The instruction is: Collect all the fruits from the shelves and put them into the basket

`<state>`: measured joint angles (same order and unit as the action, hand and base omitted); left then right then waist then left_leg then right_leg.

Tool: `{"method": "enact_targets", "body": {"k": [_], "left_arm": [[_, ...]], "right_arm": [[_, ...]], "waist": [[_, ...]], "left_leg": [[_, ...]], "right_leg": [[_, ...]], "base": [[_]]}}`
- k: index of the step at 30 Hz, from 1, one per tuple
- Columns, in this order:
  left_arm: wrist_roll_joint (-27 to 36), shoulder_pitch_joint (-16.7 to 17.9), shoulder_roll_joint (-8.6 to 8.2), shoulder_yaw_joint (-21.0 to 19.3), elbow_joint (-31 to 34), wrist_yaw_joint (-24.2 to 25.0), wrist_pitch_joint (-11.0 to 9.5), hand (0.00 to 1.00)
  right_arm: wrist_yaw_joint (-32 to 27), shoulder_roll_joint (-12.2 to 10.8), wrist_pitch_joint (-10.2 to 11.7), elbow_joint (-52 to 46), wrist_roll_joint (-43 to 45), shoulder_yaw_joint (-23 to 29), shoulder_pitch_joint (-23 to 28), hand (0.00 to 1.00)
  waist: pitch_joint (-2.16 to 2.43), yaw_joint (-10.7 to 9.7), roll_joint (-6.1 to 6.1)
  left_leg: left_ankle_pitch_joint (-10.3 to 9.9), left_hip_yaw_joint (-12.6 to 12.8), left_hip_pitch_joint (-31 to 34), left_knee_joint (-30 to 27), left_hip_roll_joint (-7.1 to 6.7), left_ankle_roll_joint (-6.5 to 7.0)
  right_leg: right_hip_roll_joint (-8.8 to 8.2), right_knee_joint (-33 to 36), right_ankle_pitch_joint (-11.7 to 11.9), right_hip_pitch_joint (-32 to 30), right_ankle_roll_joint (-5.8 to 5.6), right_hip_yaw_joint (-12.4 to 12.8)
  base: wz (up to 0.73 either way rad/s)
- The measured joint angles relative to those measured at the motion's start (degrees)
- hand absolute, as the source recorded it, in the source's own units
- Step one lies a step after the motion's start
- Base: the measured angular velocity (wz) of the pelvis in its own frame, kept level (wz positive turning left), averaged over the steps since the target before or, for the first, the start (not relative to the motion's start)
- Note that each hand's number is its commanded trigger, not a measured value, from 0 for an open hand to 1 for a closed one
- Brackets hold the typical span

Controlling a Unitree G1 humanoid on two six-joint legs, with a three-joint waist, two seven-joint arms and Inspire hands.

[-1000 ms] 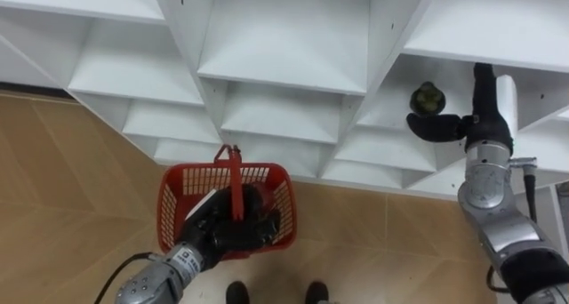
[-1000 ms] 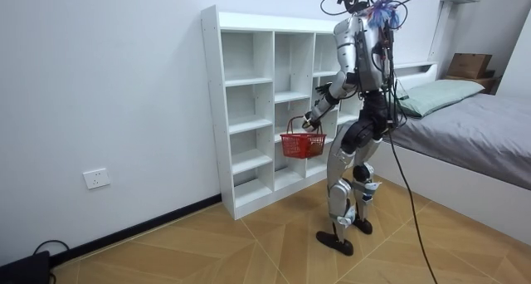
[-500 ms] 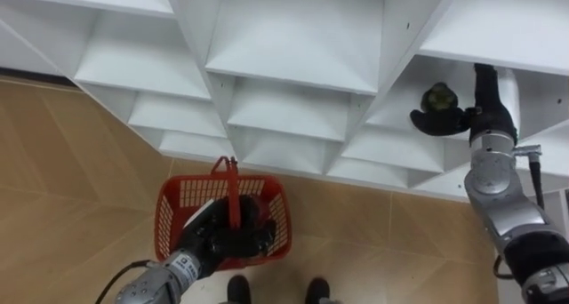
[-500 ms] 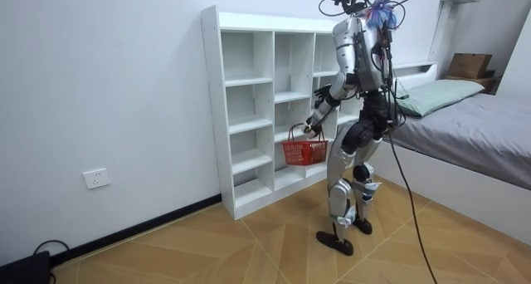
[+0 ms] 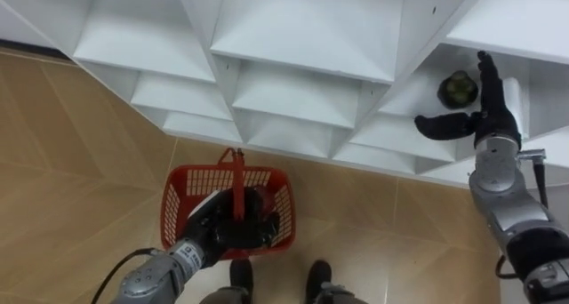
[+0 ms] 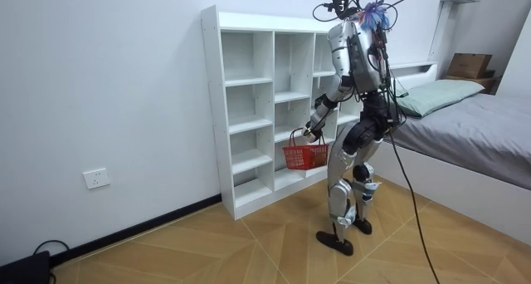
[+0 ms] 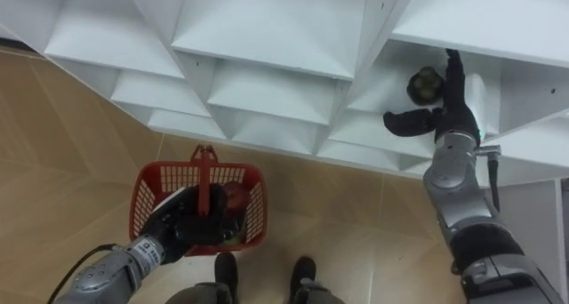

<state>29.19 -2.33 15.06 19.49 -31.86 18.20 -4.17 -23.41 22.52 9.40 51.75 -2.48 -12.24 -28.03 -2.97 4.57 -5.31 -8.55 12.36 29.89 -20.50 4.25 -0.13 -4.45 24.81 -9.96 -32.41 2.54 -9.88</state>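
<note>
A dark green fruit lies in a closet compartment at the upper right. My right hand is open just beside it, fingers straight along the fruit's right side and thumb spread out below it. Whether it touches the fruit I cannot tell. My left hand is shut on the handle of a red basket, which hangs low in front of the lower shelves. Something reddish lies inside the basket. In the room view I stand close to the white closet, with the basket at knee height.
The closet's other compartments hold nothing that I can see. Wooden floor stretches to my left. A bed stands on the room view's right, behind me. A wall socket sits low on the wall.
My right hand has dropped a little, its fingers still alongside the fruit. The basket has dropped a little and moved slightly away from the closet. The eye view has shifted.
</note>
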Motion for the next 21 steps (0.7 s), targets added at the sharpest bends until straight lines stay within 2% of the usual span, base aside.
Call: {"method": "enact_targets", "body": {"k": [5,21], "left_arm": [[0.0,-0.4,0.0,0.1,0.0,-0.3,0.3,1.0],[0.0,-1.0,0.13,1.0,0.1,-1.8,0.6,1.0]], "right_arm": [[0.0,0.3,-0.8,0.0,-0.1,0.0,-0.2,0.0],[0.1,1.5,-0.7,1.8,-1.7,0.0,-0.2,0.0]], "waist": [[0.0,0.2,0.0],[0.0,0.6,0.0]], "left_leg": [[0.0,0.0,0.9,-0.9,0.02,0.01],[0.2,-0.3,1.5,-1.2,0.0,0.39]], "right_leg": [[-0.06,0.3,0.0,-0.5,0.04,-0.3],[-0.56,0.1,0.0,-0.6,0.07,-1.3]], "base": [[0.02],[0.02]]}}
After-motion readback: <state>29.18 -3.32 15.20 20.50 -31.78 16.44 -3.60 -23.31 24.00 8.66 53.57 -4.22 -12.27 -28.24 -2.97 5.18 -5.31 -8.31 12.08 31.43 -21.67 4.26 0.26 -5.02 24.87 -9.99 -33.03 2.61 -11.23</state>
